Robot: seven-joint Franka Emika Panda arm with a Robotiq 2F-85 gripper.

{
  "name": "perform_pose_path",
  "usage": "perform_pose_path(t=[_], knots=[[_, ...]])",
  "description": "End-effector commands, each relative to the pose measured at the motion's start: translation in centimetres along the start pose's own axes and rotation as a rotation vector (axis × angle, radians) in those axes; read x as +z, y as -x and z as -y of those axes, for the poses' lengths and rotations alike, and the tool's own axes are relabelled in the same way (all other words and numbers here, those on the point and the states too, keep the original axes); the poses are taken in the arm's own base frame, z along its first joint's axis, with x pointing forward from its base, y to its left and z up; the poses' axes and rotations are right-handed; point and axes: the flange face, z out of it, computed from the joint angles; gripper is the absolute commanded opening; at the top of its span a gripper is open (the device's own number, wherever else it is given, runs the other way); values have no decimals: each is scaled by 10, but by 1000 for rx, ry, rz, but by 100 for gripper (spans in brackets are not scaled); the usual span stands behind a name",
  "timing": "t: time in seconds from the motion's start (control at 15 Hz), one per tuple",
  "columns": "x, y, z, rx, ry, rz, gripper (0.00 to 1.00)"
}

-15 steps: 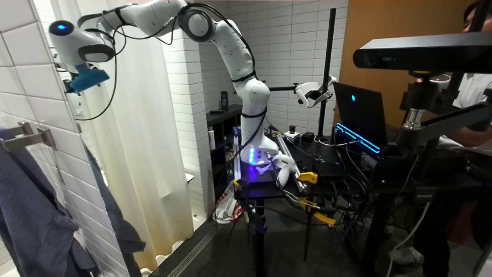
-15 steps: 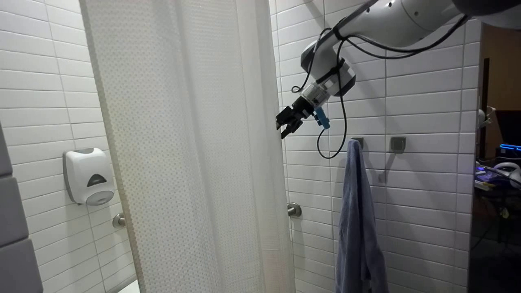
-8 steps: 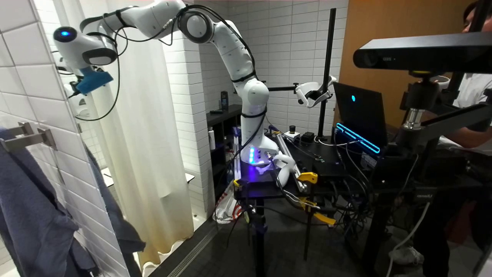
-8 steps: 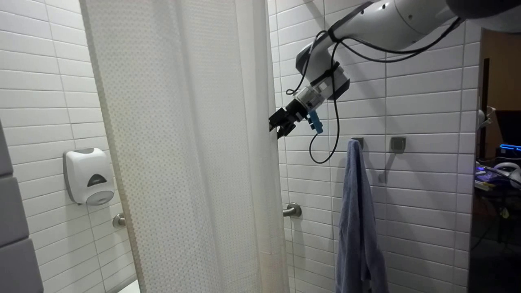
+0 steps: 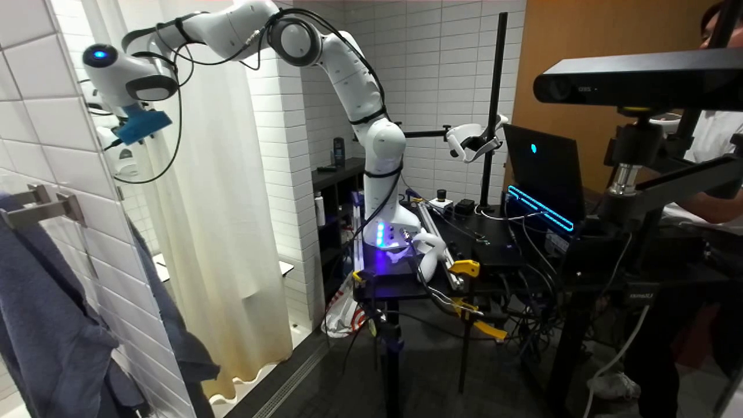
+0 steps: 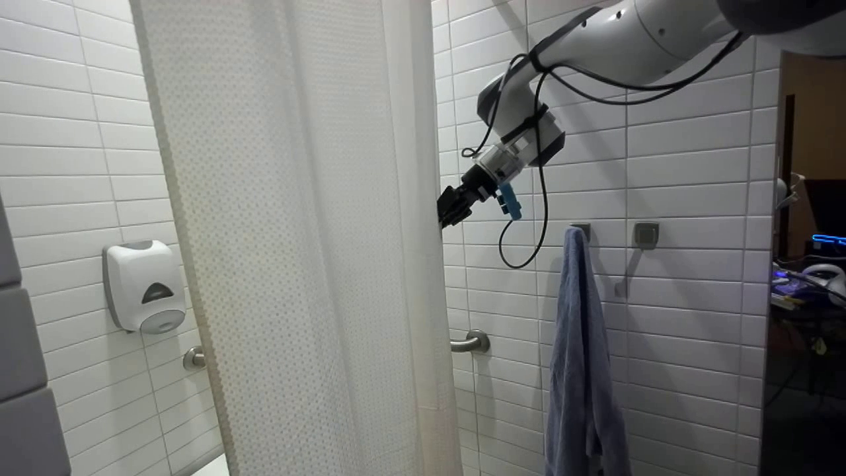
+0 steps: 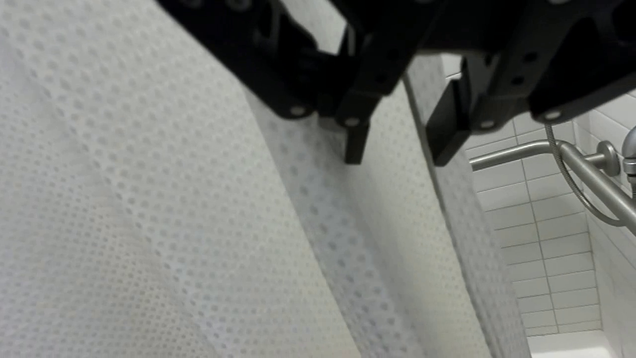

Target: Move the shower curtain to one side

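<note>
The white dotted shower curtain hangs in long folds in both exterior views, and it fills most of the wrist view. My gripper is at the curtain's right border in an exterior view, its tips close against the cloth. In the wrist view the gripper has its two black fingers apart, with a pale fold of curtain running down through the gap. Neither finger is visibly pinching the cloth. A tiled wall edge partly hides the fingertips in an exterior view.
A blue towel hangs on the tiled wall beside the arm. Behind the curtain are a metal grab bar and a shower hose. A soap dispenser is on the far wall. A tiled partition stands close to the gripper.
My gripper has moved down and toward the curtain, and its fingers have come closer together. The curtain's border by the gripper has shifted left in an exterior view.
</note>
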Motion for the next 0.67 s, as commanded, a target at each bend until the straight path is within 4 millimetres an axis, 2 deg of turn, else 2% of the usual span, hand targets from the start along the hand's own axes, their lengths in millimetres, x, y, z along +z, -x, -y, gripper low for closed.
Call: perform_pose_path(t=[0.0, 0.13, 0.6], knots=[[-3, -5, 4, -40, 8, -8, 5], [-3, -5, 7, -56, 10, -6, 0], [6, -3, 25, -96, -24, 24, 1]])
